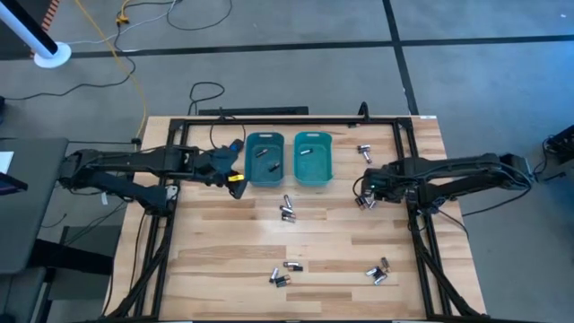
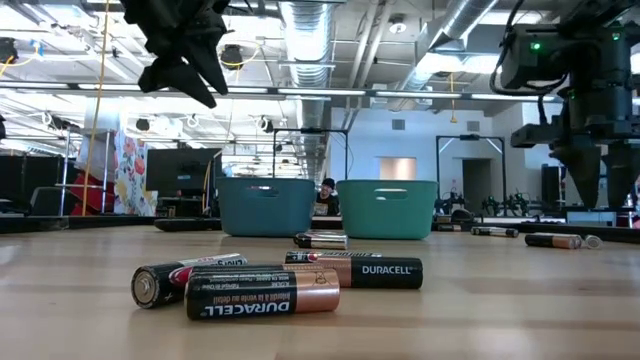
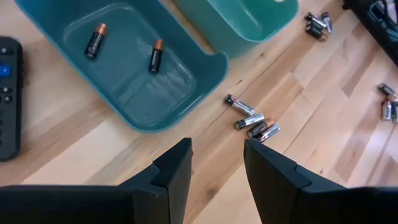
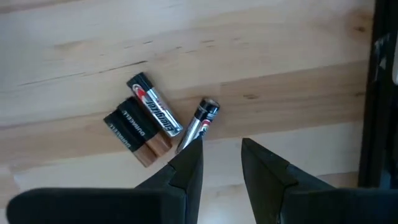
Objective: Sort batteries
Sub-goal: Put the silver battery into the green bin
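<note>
High view puts my left gripper (image 1: pixel 235 176) at centre-left of the frame, just beside the darker teal bin (image 1: pixel 265 160); through its wrist camera I see the fingers (image 3: pixel 174 168) parted with nothing between them. My right gripper (image 1: pixel 366 192) sits right of centre, and its wrist camera shows the fingers (image 4: pixel 189 165) slightly apart and empty, just above a small cluster of batteries (image 4: pixel 149 121) on the wood, one silvery cell (image 4: pixel 198 123) reaching to a fingertip. The darker bin holds two copper-ended cells (image 3: pixel 94 40). The lighter teal bin (image 1: pixel 313 159) sits just to the right of it and holds one dark cell (image 1: pixel 305 152). More loose batteries (image 1: pixel 287 212) lie on the table (image 1: pixel 224 242) below the bins, others along the lower edge. A black remote (image 3: pixel 7 93) lies beside the darker bin
</note>
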Controlling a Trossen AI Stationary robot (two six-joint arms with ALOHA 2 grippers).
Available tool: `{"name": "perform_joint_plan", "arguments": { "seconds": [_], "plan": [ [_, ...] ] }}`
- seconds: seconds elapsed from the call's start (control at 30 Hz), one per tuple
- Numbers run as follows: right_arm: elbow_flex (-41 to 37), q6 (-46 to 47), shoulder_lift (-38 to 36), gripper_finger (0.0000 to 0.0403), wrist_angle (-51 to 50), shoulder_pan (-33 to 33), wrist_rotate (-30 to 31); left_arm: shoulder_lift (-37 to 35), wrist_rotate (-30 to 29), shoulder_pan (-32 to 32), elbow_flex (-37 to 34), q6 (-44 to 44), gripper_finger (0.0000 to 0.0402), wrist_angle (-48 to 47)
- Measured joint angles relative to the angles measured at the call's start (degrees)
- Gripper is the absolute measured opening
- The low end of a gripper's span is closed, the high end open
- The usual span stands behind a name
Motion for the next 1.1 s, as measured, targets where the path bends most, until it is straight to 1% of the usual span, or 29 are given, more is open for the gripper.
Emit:
{"name": "perform_joint_plan", "arguments": {
  "seconds": [0.1,0.23,0.53,0.7,0.83,0.97,1.1],
  "plan": [
    [0.0,0.7,2.2,0.0127,2.5,0.1,0.0,0.0,0.0,0.5,0.0,2.1,0.0141,0.2],
    [0.0,5.5,4.9,0.0127,5.4,1.1,-0.2,0.0,0.0,1.5,0.0,4.9,0.0141,0.2],
    [0.0,13.6,9.7,0.0127,5.7,3.6,-0.2,0.0,0.0,4.0,0.0,14.7,0.0141,0.2],
    [0.1,14.7,11.0,0.0127,9.1,3.8,0.2,0.0,0.1,5.7,0.0,19.4,0.0141,0.2],
    [0.1,15.5,12.8,0.0127,8.9,3.8,0.4,0.0,0.9,7.3,0.0,22.3,0.0141,0.1],
    [0.0,15.6,14.4,0.0127,9.6,4.0,0.3,0.0,2.7,8.4,0.0,23.8,0.0141,0.1],
    [0.1,15.6,16.0,0.0127,10.0,4.2,-0.1,0.0,2.7,9.0,0.0,24.6,0.0141,0.1]
  ]
}}
